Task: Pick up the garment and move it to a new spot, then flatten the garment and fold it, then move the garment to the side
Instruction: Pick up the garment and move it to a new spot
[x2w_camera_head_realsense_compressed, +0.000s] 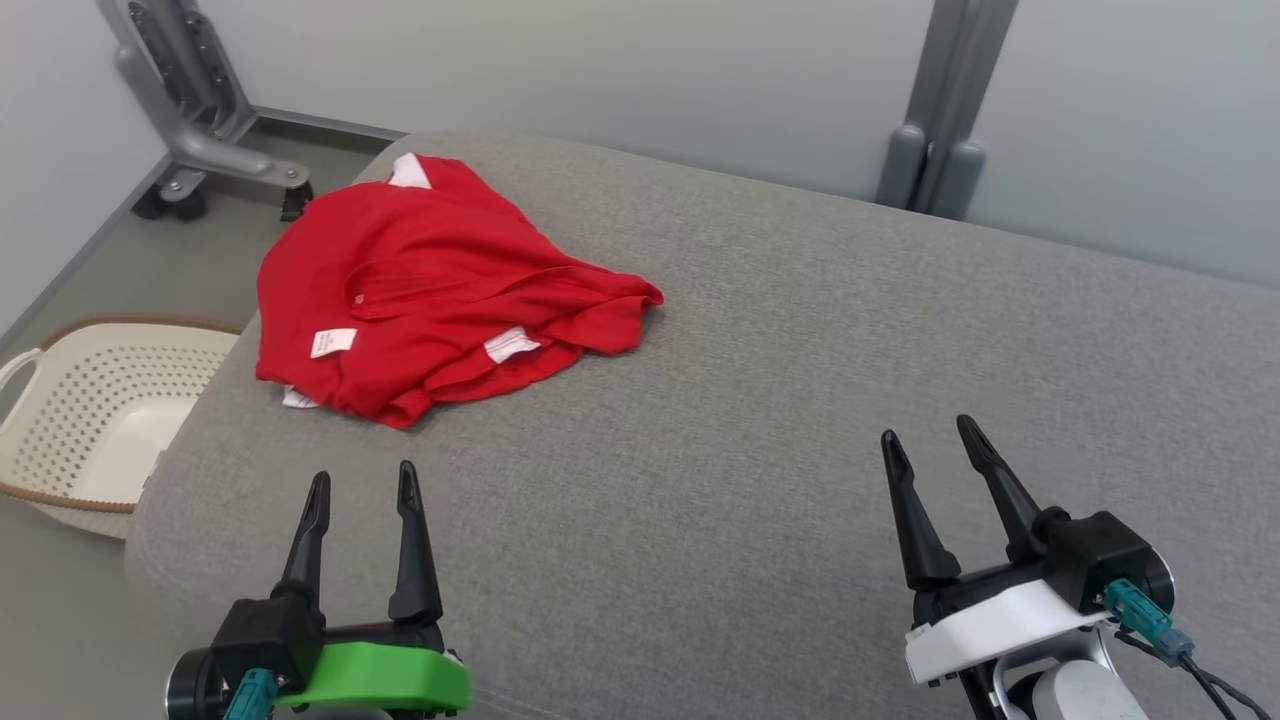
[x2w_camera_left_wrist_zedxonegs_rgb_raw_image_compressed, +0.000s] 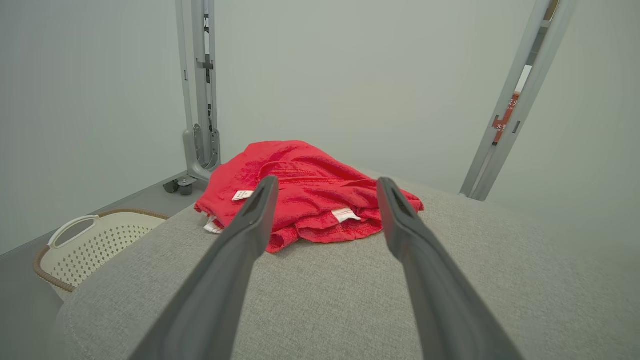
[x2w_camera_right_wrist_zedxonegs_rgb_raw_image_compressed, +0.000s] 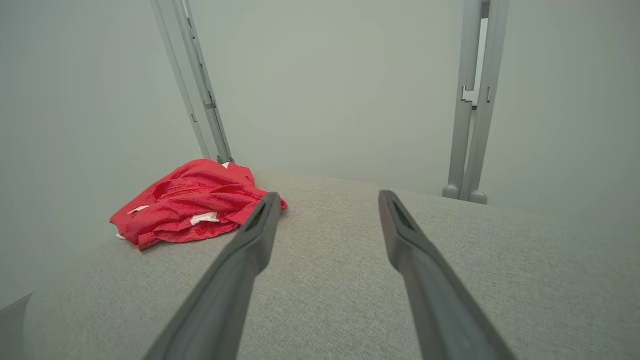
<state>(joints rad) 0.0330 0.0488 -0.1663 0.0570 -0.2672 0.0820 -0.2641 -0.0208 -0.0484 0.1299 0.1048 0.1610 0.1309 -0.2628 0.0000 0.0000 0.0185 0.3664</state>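
Note:
A crumpled red garment (x2w_camera_head_realsense_compressed: 430, 285) with white labels lies in a heap at the far left of the grey padded surface (x2w_camera_head_realsense_compressed: 780, 400). It also lies ahead in the left wrist view as the garment (x2w_camera_left_wrist_zedxonegs_rgb_raw_image_compressed: 310, 195) and at the left in the right wrist view as the garment (x2w_camera_right_wrist_zedxonegs_rgb_raw_image_compressed: 192, 200). My left gripper (x2w_camera_head_realsense_compressed: 362, 482) hovers open near the front left, short of the garment, with nothing between its fingers. At the front right my right gripper (x2w_camera_head_realsense_compressed: 930, 436) is open and empty too, far from the cloth.
A cream perforated laundry basket (x2w_camera_head_realsense_compressed: 95, 410) stands on the floor left of the surface. A grey wheeled metal stand (x2w_camera_head_realsense_compressed: 200, 130) is at the back left and a grey post (x2w_camera_head_realsense_compressed: 935, 110) at the back right, against pale walls.

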